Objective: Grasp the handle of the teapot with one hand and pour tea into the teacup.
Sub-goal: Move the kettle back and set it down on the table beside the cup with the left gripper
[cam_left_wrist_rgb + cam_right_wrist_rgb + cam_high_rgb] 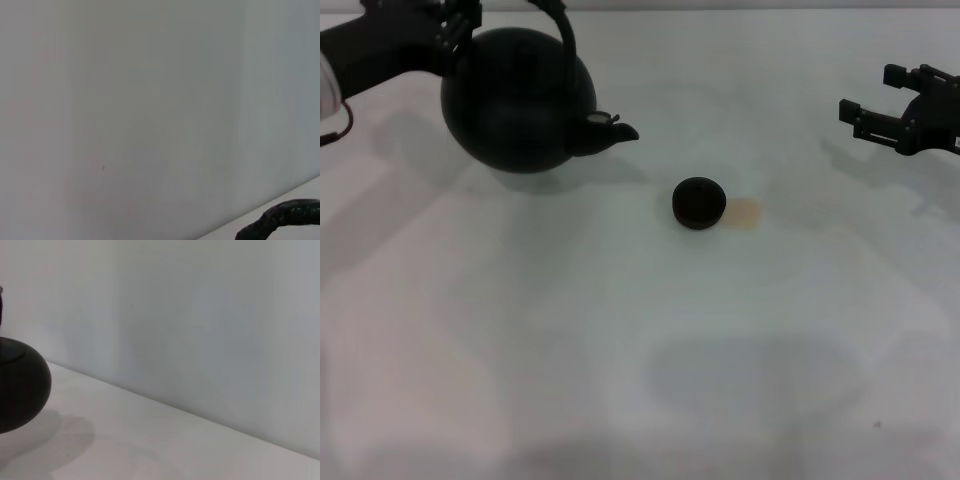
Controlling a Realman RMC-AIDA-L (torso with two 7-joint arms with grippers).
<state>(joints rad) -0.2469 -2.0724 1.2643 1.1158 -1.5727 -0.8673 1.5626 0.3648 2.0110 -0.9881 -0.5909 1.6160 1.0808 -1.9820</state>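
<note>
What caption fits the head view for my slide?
Left hand at the teapot handle, spout toward the teacup; right hand idle at the side.

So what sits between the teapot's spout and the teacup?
Nothing: in the head view, bare white table separates the teapot spout from the teacup. A faint tan stain lies beyond the cup.

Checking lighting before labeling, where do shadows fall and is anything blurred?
Head view: soft shadow under the teapot, and a broad faint one on the near table. Right wrist view: teapot's shadow spreads across the table. Left wrist view: handle looks blurred.
</note>
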